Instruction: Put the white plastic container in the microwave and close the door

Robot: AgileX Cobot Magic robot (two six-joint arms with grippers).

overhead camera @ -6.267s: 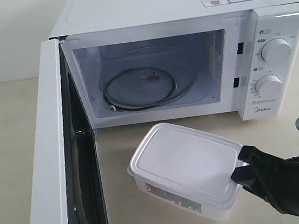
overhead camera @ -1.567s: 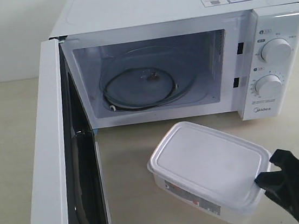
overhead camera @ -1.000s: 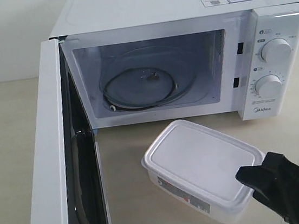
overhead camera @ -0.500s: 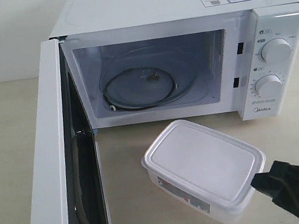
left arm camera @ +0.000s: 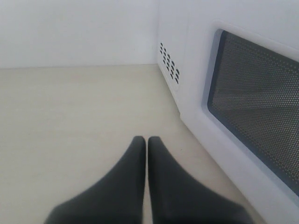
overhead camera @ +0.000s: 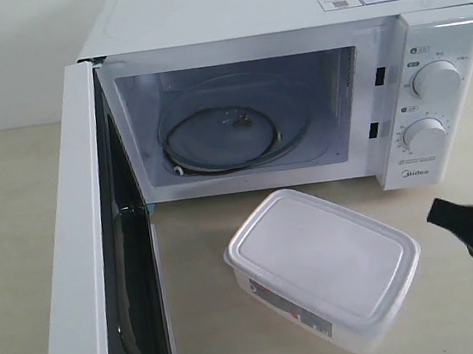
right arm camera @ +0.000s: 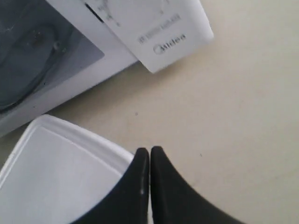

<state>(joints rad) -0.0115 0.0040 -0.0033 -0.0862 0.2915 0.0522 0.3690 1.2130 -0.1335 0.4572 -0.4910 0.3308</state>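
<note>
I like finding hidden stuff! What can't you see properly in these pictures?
- Inside the white plastic container: lid hides it, exterior and right wrist views.
- Its label: too small to read, exterior view.
- Handle of the door: door stands edge-on, exterior view.
- The right gripper: mostly cut off by the exterior view's right edge.
- The left gripper: outside the exterior view.

Glossy white plastic container (overhead camera: 323, 266)

The microwave (overhead camera: 286, 15) is set at the back of the counter (overhead camera: 8, 214), the door (overhead camera: 77, 248) open at its left. The container (overhead camera: 321, 266) is placed on the counter before the cavity; the right gripper (overhead camera: 435, 211) is held just right of it, apart.
</note>
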